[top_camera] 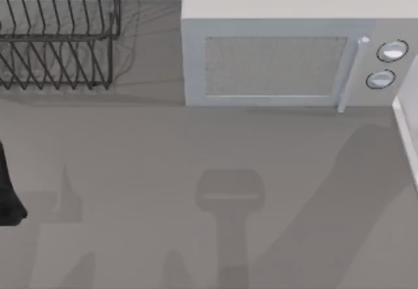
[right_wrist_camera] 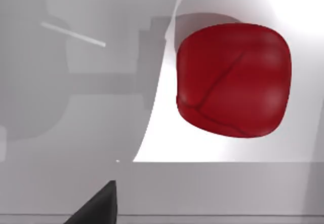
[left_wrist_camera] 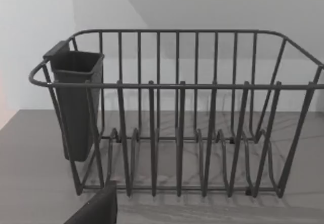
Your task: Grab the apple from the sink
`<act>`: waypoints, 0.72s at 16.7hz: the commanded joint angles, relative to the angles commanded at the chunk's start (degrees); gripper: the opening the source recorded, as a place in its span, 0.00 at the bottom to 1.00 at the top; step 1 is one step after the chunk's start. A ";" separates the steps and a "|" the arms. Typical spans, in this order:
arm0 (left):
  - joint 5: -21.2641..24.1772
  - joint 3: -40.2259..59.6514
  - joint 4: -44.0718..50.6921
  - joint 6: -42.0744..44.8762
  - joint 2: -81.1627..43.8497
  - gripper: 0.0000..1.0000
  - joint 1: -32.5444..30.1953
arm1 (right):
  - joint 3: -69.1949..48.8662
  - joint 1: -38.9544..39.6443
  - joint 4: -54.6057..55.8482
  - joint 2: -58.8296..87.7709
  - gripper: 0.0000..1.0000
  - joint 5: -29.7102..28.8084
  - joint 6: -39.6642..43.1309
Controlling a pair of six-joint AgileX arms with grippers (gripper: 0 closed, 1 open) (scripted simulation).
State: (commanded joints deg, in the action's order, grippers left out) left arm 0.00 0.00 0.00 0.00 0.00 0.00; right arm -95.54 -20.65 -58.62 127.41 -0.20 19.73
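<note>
sitting in the white sink (right_wrist_camera: 167,133), the apple (right_wrist_camera: 234,79) shows upper right of the right wrist frame, nothing touching it. right gripper fingers: cannot tell. left arm (top_camera: 8,194) parked at top view's left edge, facing the dish rack (left_wrist_camera: 177,112); its fingers: cannot tell. microwave (top_camera: 294,47) upper right of top view.

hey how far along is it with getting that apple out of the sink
Early stage. Done: the right wrist camera faces the apple up close, lying in the white sink basin. In hand: nothing looks gripped, only a dark fingertip at the frame edge. Left: close on the apple and lift it out. The left arm sits at the table's left edge.
</note>
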 joint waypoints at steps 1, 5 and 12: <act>0.00 0.00 0.00 0.00 0.00 1.00 0.00 | 0.94 -0.02 2.38 1.39 1.00 -0.01 -0.02; 0.00 0.00 0.00 0.00 0.00 1.00 0.00 | 5.46 -0.12 14.65 7.87 1.00 -0.08 -0.10; 0.00 0.00 0.00 0.00 0.00 1.00 0.00 | 9.04 -0.19 22.44 12.90 1.00 -0.13 -0.17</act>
State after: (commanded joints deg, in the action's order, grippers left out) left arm 0.00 0.00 0.00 0.00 0.00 0.00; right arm -86.50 -20.84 -36.18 140.32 -0.33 19.56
